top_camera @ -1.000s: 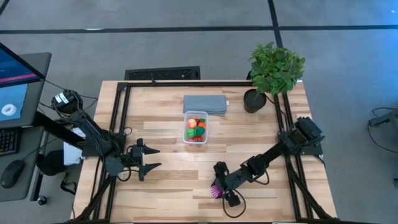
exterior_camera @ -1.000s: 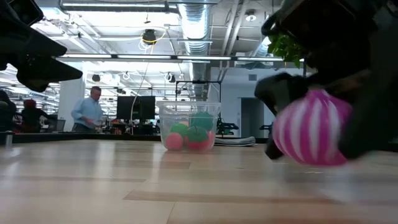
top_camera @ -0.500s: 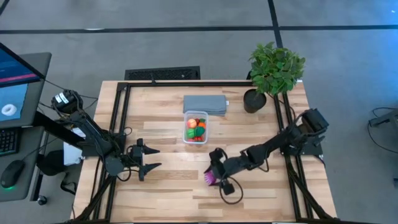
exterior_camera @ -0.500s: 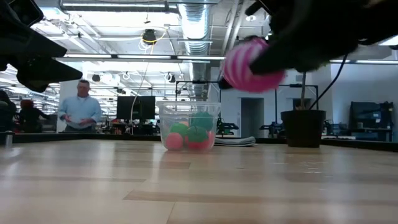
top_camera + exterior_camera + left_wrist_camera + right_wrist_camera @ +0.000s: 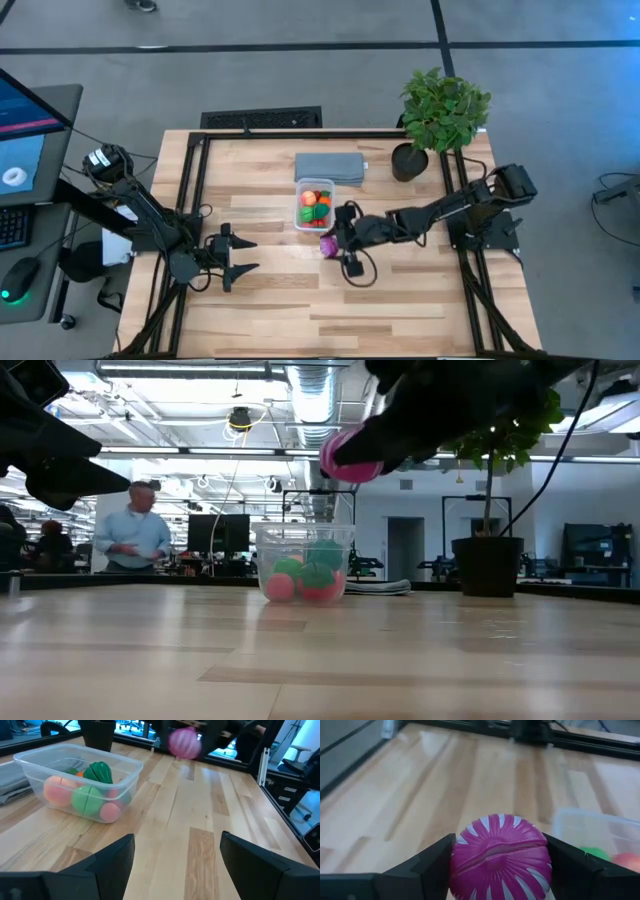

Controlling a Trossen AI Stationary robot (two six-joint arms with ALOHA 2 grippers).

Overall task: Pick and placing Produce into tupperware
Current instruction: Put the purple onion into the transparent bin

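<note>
1. The right tool (image 5: 333,243) is gripping the ball (image 5: 328,244) between its fingers, now raised off the desk (image 5: 260,290); a second ago the ball was sitting low near the front edge.
2. The ball is travelling toward the tub (image 5: 314,204), now just beside its near side, so release seems close.
3. The tub is holding the other produce (image 5: 86,799).
4. The left tool (image 5: 238,256) is waiting open at the left.

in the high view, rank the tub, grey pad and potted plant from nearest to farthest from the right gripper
Measured from the right gripper, shut on the purple ball:
1. Clear tub, just beyond the gripper toward the table's far edge.
2. Grey pad, lying behind the tub.
3. Potted plant, at the far right corner.
</note>
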